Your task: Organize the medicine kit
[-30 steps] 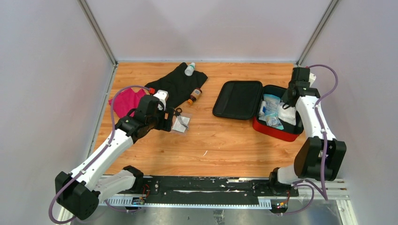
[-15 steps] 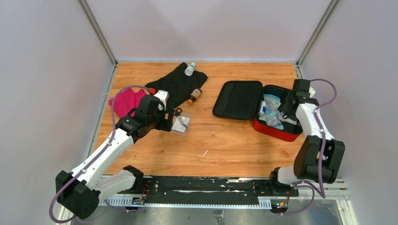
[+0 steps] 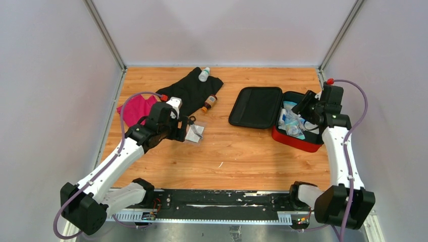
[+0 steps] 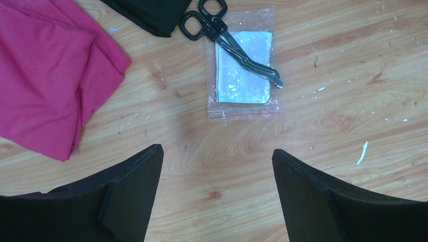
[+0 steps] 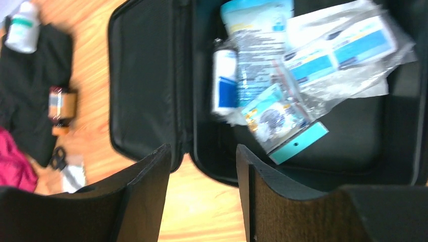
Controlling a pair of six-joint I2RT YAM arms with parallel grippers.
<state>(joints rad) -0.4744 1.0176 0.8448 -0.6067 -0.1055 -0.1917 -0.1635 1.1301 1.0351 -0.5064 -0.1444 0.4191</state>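
The soft red medicine kit (image 3: 298,143) lies unzipped at the right of the wooden table (image 3: 242,156) — black lining up, crinkly packets (image 5: 303,60) inside — under the right gripper (image 5: 203,151), its blunt fingers apart and empty, while the left gripper (image 4: 217,161), fingers wide, hangs near black-handled scissors (image 4: 228,39) on a clear zip bag (image 4: 242,98).

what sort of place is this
Probably a robot test cell: left arm and right arm bolted at the edge of a wooden table, panel walls around it, an open medicine kit on top.
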